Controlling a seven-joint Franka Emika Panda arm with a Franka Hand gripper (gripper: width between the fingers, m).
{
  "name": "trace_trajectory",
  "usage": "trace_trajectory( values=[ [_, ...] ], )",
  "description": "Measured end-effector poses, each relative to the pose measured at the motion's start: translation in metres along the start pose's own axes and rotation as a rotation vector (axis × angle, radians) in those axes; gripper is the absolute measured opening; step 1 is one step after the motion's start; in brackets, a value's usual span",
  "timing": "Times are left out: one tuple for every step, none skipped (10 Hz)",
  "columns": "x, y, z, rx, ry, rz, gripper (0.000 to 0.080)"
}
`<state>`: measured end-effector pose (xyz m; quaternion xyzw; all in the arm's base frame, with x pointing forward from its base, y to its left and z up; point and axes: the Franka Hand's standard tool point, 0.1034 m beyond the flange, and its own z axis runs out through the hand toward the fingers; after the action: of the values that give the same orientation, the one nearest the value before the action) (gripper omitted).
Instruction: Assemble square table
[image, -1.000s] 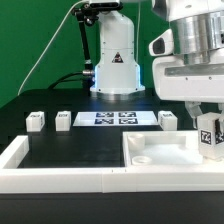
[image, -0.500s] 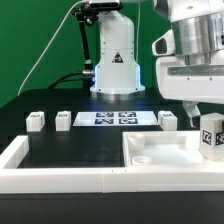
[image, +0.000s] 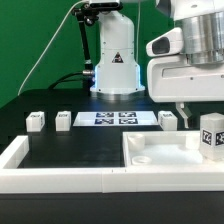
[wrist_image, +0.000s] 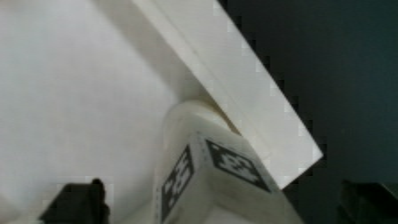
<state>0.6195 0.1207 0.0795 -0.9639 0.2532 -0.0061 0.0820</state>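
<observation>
Gripper (image: 198, 108) released, jaws wide, empty, around leg's upper part. Leg upright on slab (image: 160, 150) corner, exterior view's right. Prob. light, stiff, smooth plastic; grab mid-body.

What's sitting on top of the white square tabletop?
One tagged white leg stands upright on the tabletop, near its edge at the exterior view's right. Whether it sits in a hole is covered by the leg.
</observation>
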Motion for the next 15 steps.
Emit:
trace_trajectory(
  values=[
    [0.001,-0.001,-0.001,-0.006,-0.016,-0.086,0.0649],
    [0.003,-0.003,-0.002,-0.004,-0.017,-0.178,0.0649],
    [0.002,-0.003,-0.002,-0.004,-0.020,-0.234,0.0649],
    [0.001,-0.003,-0.001,-0.007,-0.030,-0.340,0.0649],
    [0.002,-0.004,-0.001,-0.016,-0.035,-0.426,0.0649],
    [0.001,-0.005,-0.001,-0.024,-0.030,-0.475,0.0649],
    [0.004,-0.007,-0.002,-0.037,-0.007,-0.567,0.0649],
    [0.009,-0.007,-0.004,-0.047,0.023,-0.658,0.0649],
    [0.013,-0.005,-0.004,-0.050,0.049,-0.739,0.0649],
    [0.016,-0.001,-0.004,-0.050,0.060,-0.787,0.0649],
    [0.017,0.000,-0.004,-0.051,0.064,-0.796,0.0649],
    [0.017,-0.001,-0.003,-0.050,0.063,-0.795,0.0515],
    [0.017,0.000,-0.003,-0.051,0.063,-0.795,0.0377],
    [0.017,0.000,-0.003,-0.051,0.062,-0.795,0.0289],
    [0.017,0.000,-0.002,-0.051,0.061,-0.795,0.0289]
  ],
)
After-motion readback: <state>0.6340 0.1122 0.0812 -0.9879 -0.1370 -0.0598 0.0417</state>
